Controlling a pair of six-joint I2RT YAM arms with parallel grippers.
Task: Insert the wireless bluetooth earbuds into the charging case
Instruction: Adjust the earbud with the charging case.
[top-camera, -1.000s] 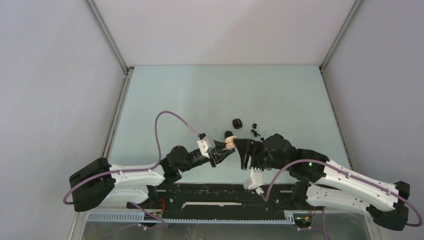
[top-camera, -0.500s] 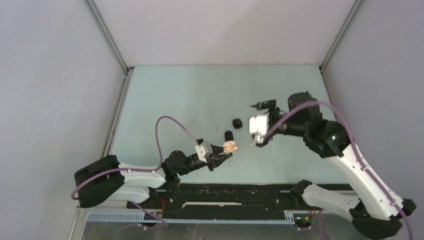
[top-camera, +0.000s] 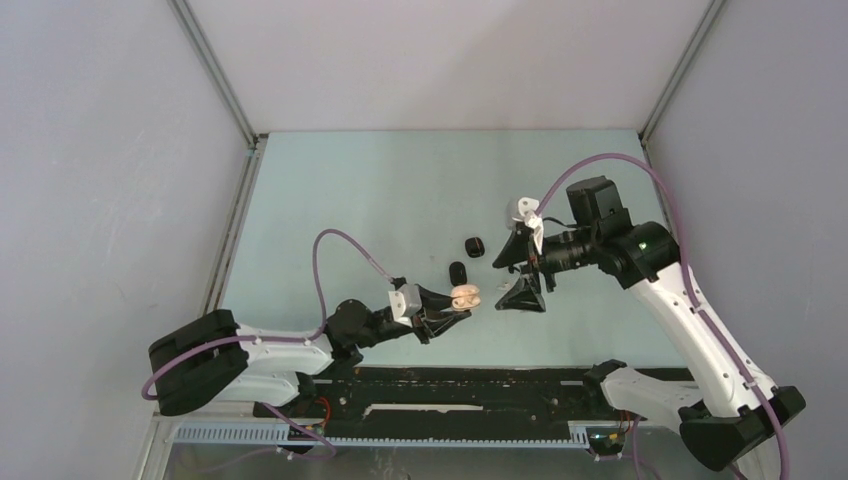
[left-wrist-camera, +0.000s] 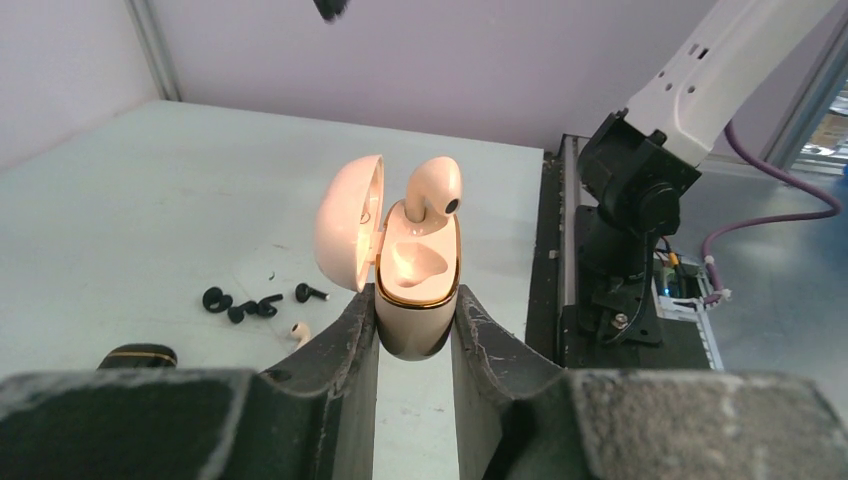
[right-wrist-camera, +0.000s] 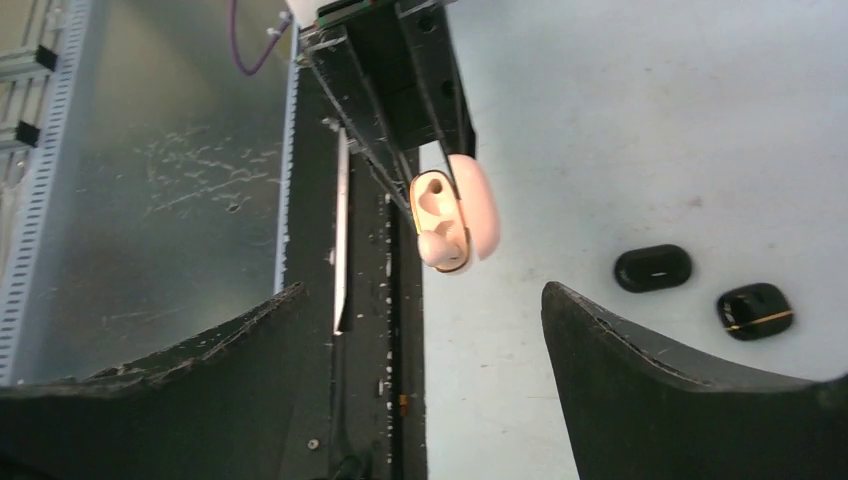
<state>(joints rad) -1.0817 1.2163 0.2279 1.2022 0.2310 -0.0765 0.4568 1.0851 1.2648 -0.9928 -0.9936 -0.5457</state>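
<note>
My left gripper (left-wrist-camera: 415, 305) is shut on the base of a cream charging case (left-wrist-camera: 418, 285), lid open to the left. One cream earbud (left-wrist-camera: 432, 190) stands in the case, its stem in a slot; the other slot shows empty. In the top view the left gripper (top-camera: 455, 308) holds the case (top-camera: 465, 297) above the table. My right gripper (top-camera: 515, 273) is open and empty, just right of the case. Loose black earbuds (left-wrist-camera: 250, 309) and one white earbud (left-wrist-camera: 298, 331) lie on the table. The right wrist view shows the case (right-wrist-camera: 455, 215) beyond my wide-open right gripper (right-wrist-camera: 425, 390).
Two black pebble cases (top-camera: 474, 246) (top-camera: 457, 272) lie left of the right gripper; they also show in the right wrist view (right-wrist-camera: 653, 268) (right-wrist-camera: 755, 310). The black base rail (top-camera: 440, 385) runs along the near edge. Walls enclose the table on three sides.
The right arm pulled away from the case, rose up and right, and its open gripper now hangs just right of the case. The left gripper kept hold of the case and shifted slightly.
</note>
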